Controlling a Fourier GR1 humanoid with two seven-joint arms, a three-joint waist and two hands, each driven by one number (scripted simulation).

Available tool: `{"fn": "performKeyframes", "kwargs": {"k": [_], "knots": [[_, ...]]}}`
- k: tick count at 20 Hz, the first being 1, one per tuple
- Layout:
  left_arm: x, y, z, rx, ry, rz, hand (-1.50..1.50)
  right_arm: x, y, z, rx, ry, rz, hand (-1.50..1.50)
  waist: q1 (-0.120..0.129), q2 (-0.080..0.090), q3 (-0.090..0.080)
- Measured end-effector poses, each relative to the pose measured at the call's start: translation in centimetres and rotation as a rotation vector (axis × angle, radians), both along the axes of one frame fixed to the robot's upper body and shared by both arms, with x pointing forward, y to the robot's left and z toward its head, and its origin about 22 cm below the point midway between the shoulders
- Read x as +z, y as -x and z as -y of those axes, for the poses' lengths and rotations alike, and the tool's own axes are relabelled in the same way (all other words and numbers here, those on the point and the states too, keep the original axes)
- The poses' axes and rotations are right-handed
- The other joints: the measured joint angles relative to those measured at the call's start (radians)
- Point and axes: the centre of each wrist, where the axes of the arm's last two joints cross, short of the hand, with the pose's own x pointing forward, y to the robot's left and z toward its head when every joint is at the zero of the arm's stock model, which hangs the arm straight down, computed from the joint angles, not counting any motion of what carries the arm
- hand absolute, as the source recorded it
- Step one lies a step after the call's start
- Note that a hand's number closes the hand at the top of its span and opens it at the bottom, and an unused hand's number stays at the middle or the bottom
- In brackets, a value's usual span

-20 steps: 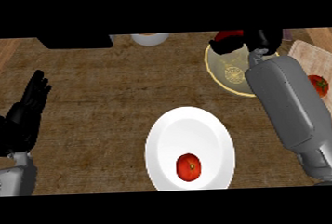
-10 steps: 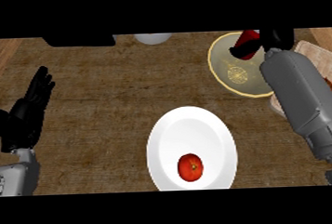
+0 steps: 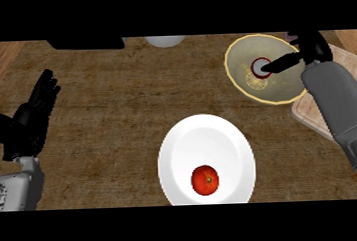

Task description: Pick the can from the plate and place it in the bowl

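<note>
Can [image 3: 261, 66] is seen end-on inside the bowl [image 3: 247, 87]: only a pale top ringed in red is shown, sides hidden, so its long axis is taken as upright, pointing at the camera. Right hand [image 3: 312, 47] is set at the bowl's right rim, reaching to the can; whether it grips cannot be told. Left hand [image 3: 28, 120] is held open at the left edge. Plate [image 3: 204, 141] is occupied by a tomato [image 3: 205, 180]. Cutting board [image 3: 305, 113] is partly hidden by the right forearm [image 3: 332, 97].
</note>
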Motion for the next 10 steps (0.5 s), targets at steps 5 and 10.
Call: {"fn": "performKeyframes", "kwargs": {"k": [5,10], "knots": [[-0.4,0.6,-0.7,0.018,0.001,-0.005,0.00,0.5,0.4,1.5,-0.039,-0.304,0.216,-1.50,-0.015,-0.007,0.002],[-0.8,0.9,-0.8,0.030,-0.001,-0.003,0.00,1.3,1.6,6.2,-0.087,-0.527,0.349,-1.50,-0.025,-0.011,0.000]]}}
